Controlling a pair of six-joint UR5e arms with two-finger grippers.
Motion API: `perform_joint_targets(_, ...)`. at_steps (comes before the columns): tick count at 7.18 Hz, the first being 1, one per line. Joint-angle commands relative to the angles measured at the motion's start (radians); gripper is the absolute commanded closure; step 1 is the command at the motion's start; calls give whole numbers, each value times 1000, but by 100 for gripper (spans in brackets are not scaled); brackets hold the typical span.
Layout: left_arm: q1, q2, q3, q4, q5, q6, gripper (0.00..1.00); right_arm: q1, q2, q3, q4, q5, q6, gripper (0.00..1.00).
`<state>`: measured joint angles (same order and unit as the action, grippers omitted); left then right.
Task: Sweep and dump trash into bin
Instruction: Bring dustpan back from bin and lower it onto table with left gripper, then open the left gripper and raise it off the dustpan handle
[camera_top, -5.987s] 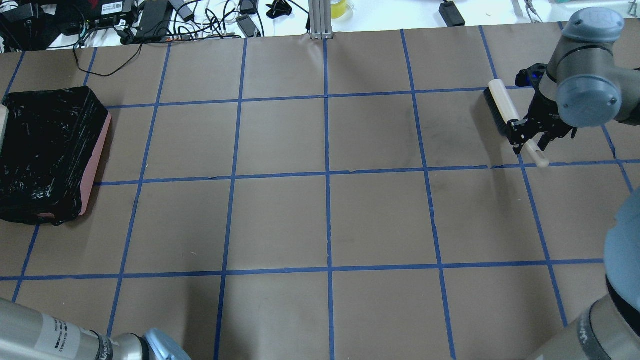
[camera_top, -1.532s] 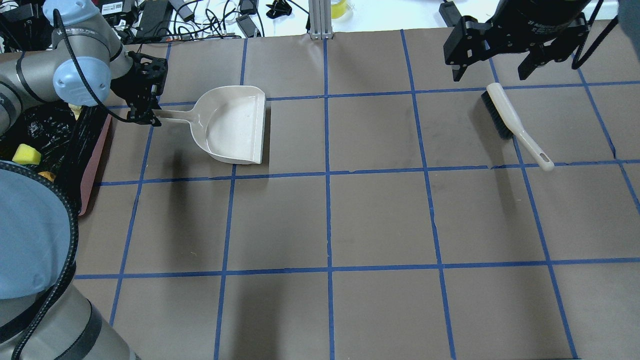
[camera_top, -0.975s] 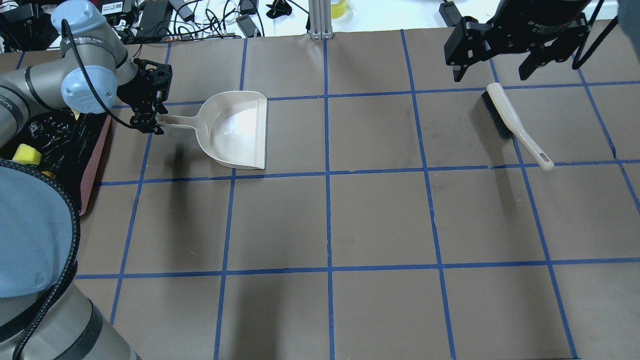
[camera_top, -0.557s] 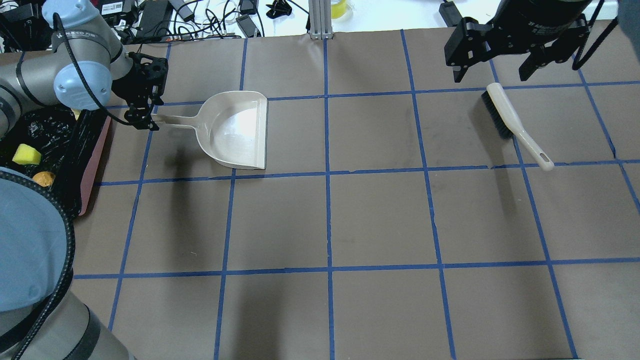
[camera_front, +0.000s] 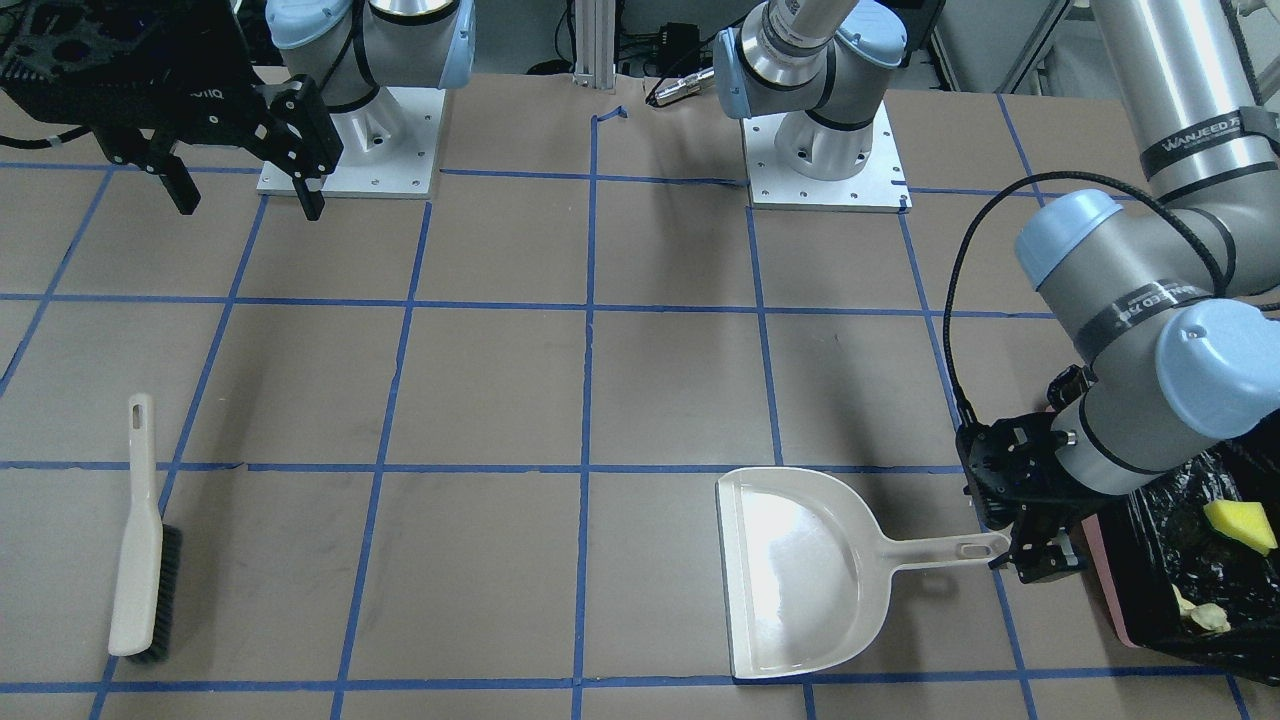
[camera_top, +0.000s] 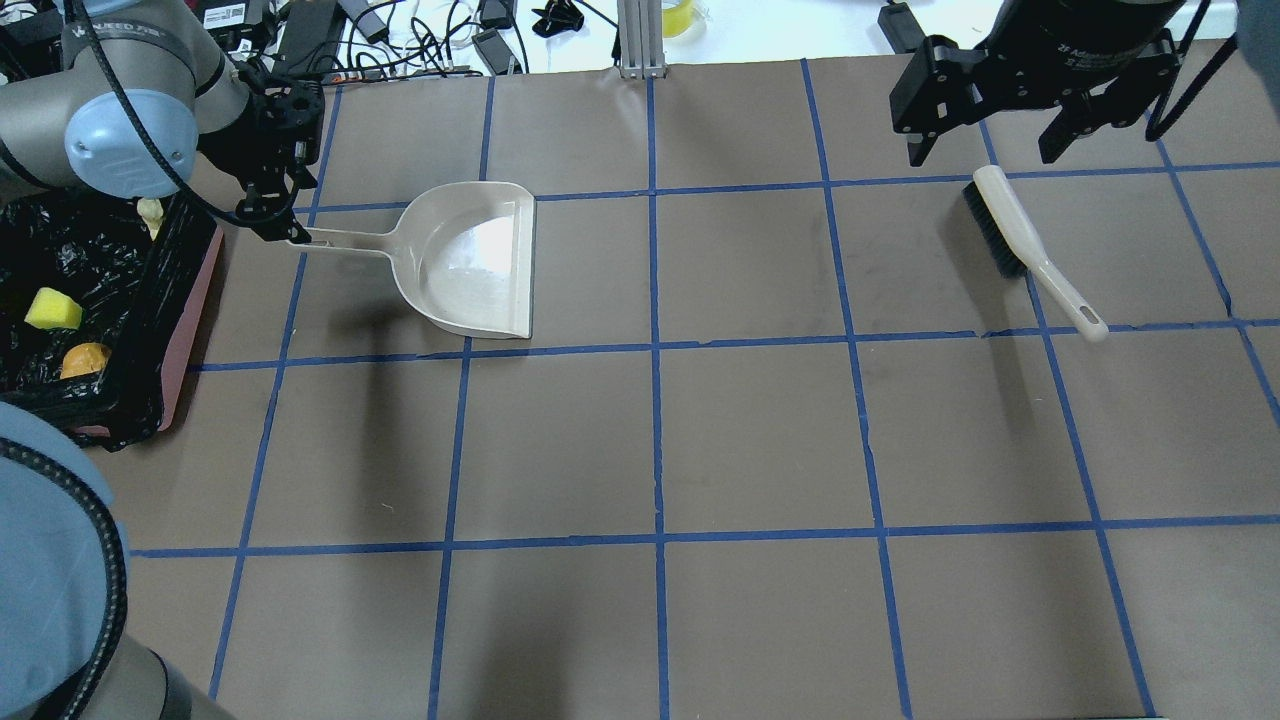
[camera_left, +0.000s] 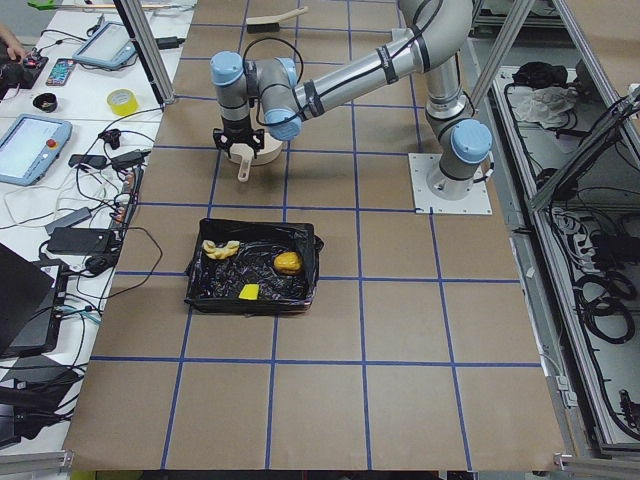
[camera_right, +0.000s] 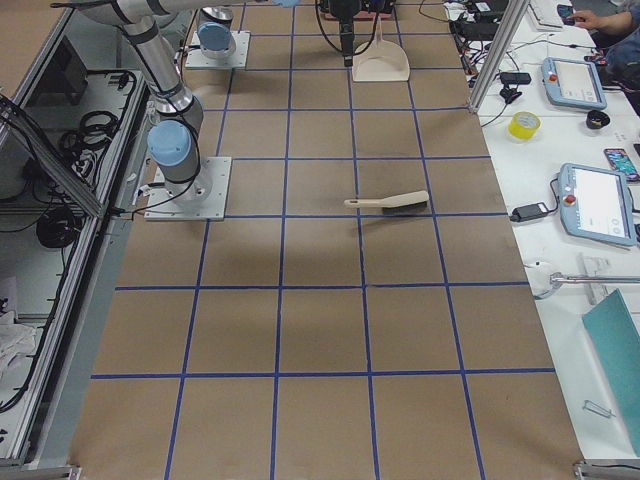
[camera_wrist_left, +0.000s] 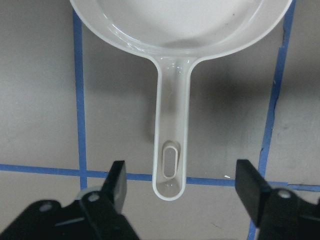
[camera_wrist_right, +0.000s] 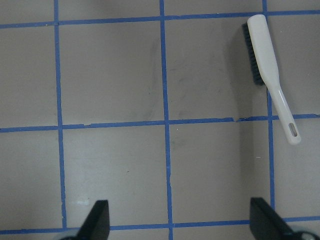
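Observation:
The bin (camera_top: 185, 340) stands at the table's left end, pink with a black bag liner. The trash lies inside it: a yellow sponge (camera_top: 52, 308), a glossy orange-brown lump (camera_top: 85, 358) and a pale bread piece (camera_top: 150, 212). The cream dustpan (camera_top: 470, 260) lies flat and empty to the right of the bin. My left gripper (camera_wrist_left: 182, 187) is open, its fingers above the dustpan handle's end (camera_wrist_left: 171, 165) without touching it. My right gripper (camera_top: 985, 150) hangs open above the cream brush (camera_top: 1010, 235), which lies on the table at the far right.
Cables, power bricks and a tape roll (camera_top: 680, 15) lie on the white bench beyond the table's far edge. An aluminium post (camera_top: 640, 40) stands at the far edge's middle. Brown paper with blue tape lines covers the table.
Six seconds ago my right gripper held the brush; it has since let go and risen. My left gripper has opened off the dustpan handle and drawn back; the dustpan now lies flat.

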<state>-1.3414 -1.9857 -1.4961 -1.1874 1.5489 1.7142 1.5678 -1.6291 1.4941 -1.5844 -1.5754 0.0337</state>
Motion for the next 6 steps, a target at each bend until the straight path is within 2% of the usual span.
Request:
perform_joint_targets(1,-16,74,1,-72,-26,-144,19,0,0,0,1,0,0,0)
perform_joint_targets(3,-56,174,-4,-202,-26,-331,18,0,0,0,3,-1,0,0)
perform_joint_targets(6,-145,301,-16,-268,-15,-722,12,0,2,0,3,0,0,0)
